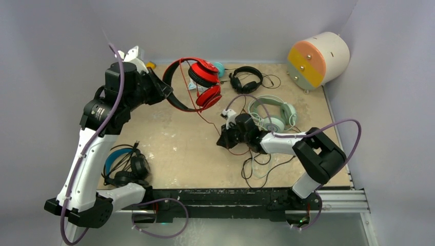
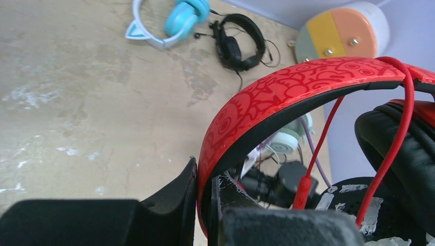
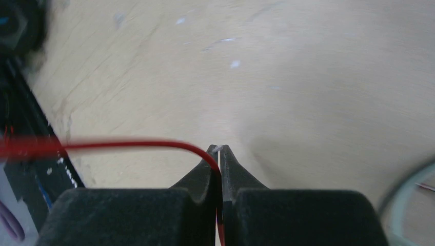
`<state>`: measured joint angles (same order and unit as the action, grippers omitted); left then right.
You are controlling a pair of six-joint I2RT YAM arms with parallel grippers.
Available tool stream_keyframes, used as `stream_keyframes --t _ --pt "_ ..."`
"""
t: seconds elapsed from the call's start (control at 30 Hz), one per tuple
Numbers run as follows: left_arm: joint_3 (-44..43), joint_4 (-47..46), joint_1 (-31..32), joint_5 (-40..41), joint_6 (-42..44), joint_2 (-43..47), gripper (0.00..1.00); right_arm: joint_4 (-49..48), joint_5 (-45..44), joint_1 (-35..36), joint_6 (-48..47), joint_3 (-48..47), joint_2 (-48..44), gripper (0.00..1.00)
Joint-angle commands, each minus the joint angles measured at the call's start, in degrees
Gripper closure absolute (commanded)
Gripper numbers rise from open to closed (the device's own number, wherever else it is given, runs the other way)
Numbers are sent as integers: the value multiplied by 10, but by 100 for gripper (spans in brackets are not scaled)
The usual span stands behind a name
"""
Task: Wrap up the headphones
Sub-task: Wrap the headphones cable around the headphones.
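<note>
The red headphones (image 1: 204, 82) hang lifted above the table's far middle. My left gripper (image 1: 165, 95) is shut on their patterned red headband (image 2: 287, 89); in the left wrist view the gripper (image 2: 205, 179) pinches the band between its jaws. Their thin red cable (image 1: 205, 119) trails down to my right gripper (image 1: 223, 141), which is shut on it low over the table. In the right wrist view the gripper (image 3: 219, 151) pinches the red cable (image 3: 128, 145), which curves off to the left. The black ear pads (image 2: 395, 154) fill the right of the left wrist view.
Mint-green headphones (image 1: 274, 115) lie right of my right gripper, with loose cables (image 1: 259, 166) near the front edge. A small black headset (image 1: 246, 79) and a teal cat-eared one (image 2: 174, 20) lie at the back. Black headphones with a blue band (image 1: 125, 163) sit front left. The cream drum (image 1: 318, 59) stands back right.
</note>
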<state>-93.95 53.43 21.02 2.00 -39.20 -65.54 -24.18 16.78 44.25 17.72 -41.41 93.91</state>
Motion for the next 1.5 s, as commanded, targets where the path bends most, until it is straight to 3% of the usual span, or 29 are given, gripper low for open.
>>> stream_keyframes --t 0.0,0.23,0.53,0.73,0.83,0.9,1.03,1.3,1.47 --pt "-10 -62 -4 -90 -7 25 100 -37 65 -78 65 17 -29 100" --pt "14 -76 -4 -205 40 38 100 41 110 -128 74 -39 -36 100" --pt "170 -96 -3 -285 114 85 100 134 216 -265 102 -133 -67 100" --pt "250 -110 -2 -154 156 118 100 214 231 -288 70 -234 -56 100" --pt "286 -128 4 -156 189 121 100 234 255 -287 65 -276 -38 100" --pt "312 -133 46 -142 215 120 100 276 248 -287 39 -323 -18 100" --pt "345 -141 182 15 229 102 100 330 267 -287 23 -396 18 100" --pt "331 -139 262 197 219 4 100 362 301 -287 32 -468 17 100" --pt "319 -144 273 282 207 -44 100 365 331 -259 26 -460 -13 100"
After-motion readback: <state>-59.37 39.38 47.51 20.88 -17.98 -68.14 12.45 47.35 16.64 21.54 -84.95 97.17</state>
